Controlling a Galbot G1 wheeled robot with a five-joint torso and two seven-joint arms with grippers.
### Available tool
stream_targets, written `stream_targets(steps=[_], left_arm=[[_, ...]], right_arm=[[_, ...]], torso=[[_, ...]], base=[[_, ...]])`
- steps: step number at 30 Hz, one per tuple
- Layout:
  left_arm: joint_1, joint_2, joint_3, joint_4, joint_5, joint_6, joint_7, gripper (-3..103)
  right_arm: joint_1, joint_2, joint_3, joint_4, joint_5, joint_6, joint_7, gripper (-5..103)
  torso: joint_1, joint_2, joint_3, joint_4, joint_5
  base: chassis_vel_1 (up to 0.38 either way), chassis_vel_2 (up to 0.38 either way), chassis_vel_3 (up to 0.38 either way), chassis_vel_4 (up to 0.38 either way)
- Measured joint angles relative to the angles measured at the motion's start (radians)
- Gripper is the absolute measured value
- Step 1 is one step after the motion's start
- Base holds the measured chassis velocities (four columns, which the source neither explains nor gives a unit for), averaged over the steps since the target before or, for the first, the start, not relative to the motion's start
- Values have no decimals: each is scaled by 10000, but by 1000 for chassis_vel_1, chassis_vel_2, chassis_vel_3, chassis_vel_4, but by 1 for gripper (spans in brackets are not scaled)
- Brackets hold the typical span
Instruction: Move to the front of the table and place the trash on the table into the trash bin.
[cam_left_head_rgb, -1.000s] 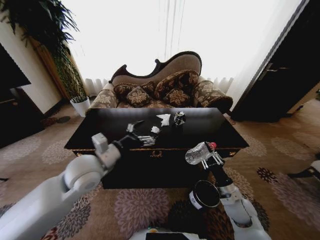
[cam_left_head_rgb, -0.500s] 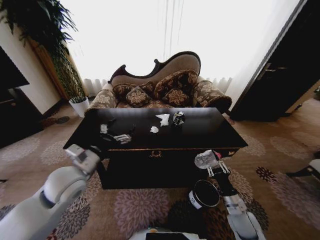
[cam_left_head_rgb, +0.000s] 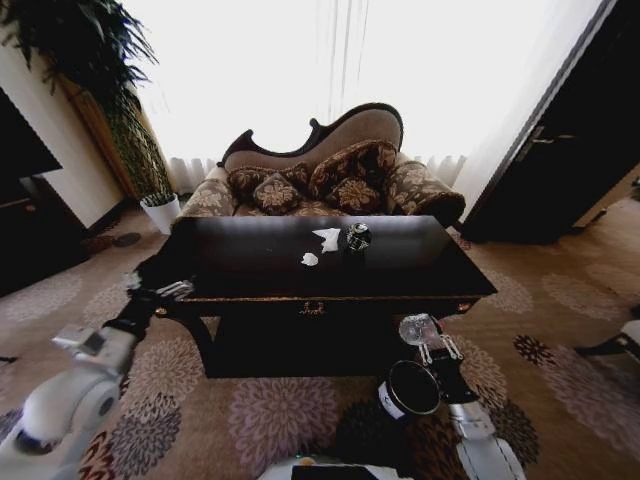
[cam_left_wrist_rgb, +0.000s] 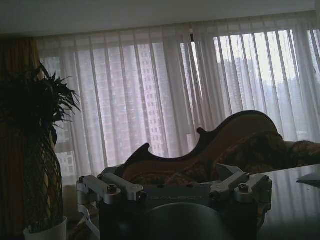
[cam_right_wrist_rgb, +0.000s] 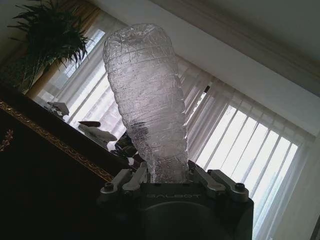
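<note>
I've got the R gripper (cam_left_head_rgb: 432, 345) pinching the crushed bottle (cam_left_head_rgb: 415, 328) just above the trash bin (cam_left_head_rgb: 408, 388), off the desk (cam_left_head_rgb: 400, 270) front, approx 5 o'clock. Drop step; next, I think: centre over rim, let go. L gripper (cam_left_head_rgb: 165, 293) at 9 o'clock, open. Can (cam_left_head_rgb: 357, 236) + paper scraps (cam_left_head_rgb: 326, 238) wait on desk. "GALBOT" readable on R wrist.

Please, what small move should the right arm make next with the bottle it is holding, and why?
Probably lower the right gripper a little toward the trash bin and centre it over the opening before releasing. The gripper is shut on the crushed plastic bottle, which hangs beside the table front, above the bin's rim but toward its far edge.
</note>
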Motion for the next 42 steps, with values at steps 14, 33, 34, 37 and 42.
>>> stream_targets(steps=[14, 33, 34, 37, 42], left_arm=[[1419, -1583, -656, 413, 239, -1126, 511, 100], [812, -516, 866, -361, -720, -239, 1534, 100], [823, -516, 878, -366, -733, -229, 1534, 100], [828, -518, 883, -367, -738, -221, 1531, 100], [831, -521, 884, -368, -739, -220, 1525, 100]], right_arm=[[141, 114, -328, -1296, 1580, -314, -159, 27], [689, 9, -394, -2548, 1560, -214, -241, 27], [696, 6, -395, -2574, 1561, -212, -262, 27], [730, 17, -435, -2693, 1552, -187, -299, 27], [820, 89, -653, -3176, 1545, -87, -370, 27]], torso=[[0, 0, 0, 0, 2], [1, -1, 1, -1, 1], [0, -1, 1, 0, 1], [1, -1, 1, -1, 1], [1, -1, 1, -1, 1]], base=[[0, 0, 0, 0], [0, 0, 0, 0], [0, 0, 0, 0], [0, 0, 0, 0], [0, 0, 0, 0]])
